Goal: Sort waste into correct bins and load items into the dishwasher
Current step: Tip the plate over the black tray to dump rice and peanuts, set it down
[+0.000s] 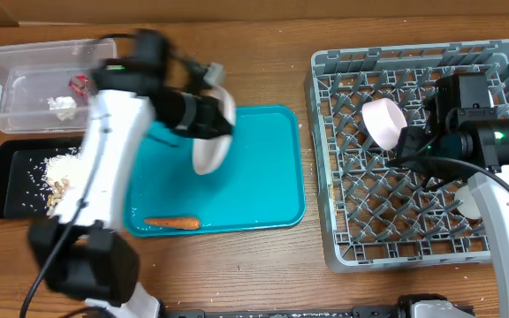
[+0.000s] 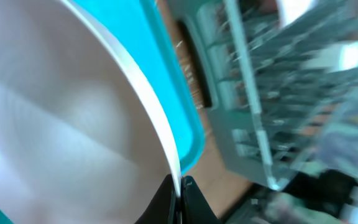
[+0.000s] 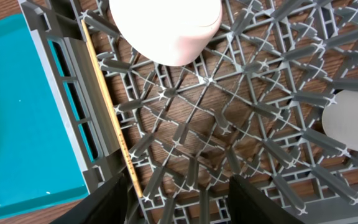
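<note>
- Clear tub [image 1: 7,84] at the table's far left corner: holds a white paper wad [image 1: 62,106] and a red wrapper [image 1: 82,86].
- Black tray [image 1: 11,190] just in front of the tub: white rice [image 1: 60,165] and beige peanut shells [image 1: 57,187] piled at its right end.
- Teal tray [image 1: 268,185] mid-table: orange carrot [image 1: 172,223] lies near its front edge, rest mostly bare.
- Grey dish rack [image 1: 325,221] at the table's right side: a pinkish-white bowl [image 1: 384,124] tipped on its side near the far left corner. A wooden chopstick [image 3: 107,106] lies along the left wall. A pale round dish [image 3: 350,121] sits at the right, partly hidden, kind unclear.
- Left gripper [image 2: 180,196] pinched tight on the rim of a white plate [image 1: 210,141], which is held tilted, nearly on edge, in the air over the teal tray's far half. The arm reaches across from the left.
- Right gripper [image 3: 182,202] over the rack floor, pointing down, fingers apart with nothing between them, just in front of the bowl.
</note>
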Robot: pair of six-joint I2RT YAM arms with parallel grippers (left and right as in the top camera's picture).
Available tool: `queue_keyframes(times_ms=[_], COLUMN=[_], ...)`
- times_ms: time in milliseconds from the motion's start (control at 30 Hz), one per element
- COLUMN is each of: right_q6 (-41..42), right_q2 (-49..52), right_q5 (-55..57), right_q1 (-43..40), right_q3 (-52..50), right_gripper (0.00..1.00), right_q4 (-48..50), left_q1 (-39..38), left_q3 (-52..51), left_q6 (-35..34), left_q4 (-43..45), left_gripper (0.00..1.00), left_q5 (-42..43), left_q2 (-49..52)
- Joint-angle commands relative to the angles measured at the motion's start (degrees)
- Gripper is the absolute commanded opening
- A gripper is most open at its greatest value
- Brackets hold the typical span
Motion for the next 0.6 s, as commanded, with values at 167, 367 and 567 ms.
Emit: queue_keyframes(times_ms=[167,367,567], right_q6=[-0.37,-0.39,-0.39], right_q2=[-0.11,-0.11,-0.11], right_q5=[-0.31,-0.31,-0.31], right_q1=[-0.11,-0.11,-0.11], right_q3=[0.70,0.70,0.70], right_gripper=[0.54,0.55,0.59], right_q4=[0.13,0.11,0.11], left_q1=[-14.05,-17.07,-15.98], left_q3=[0.94,0.94,2.54], left_q6=[-16.87,-16.83,-15.58], left_q4=[1.88,2.73,1.05], left_gripper=[0.04,0.39,0.68], left_q5=[-22.34,-22.34,-22.84], left_q2=[9.46,11.89,10.45])
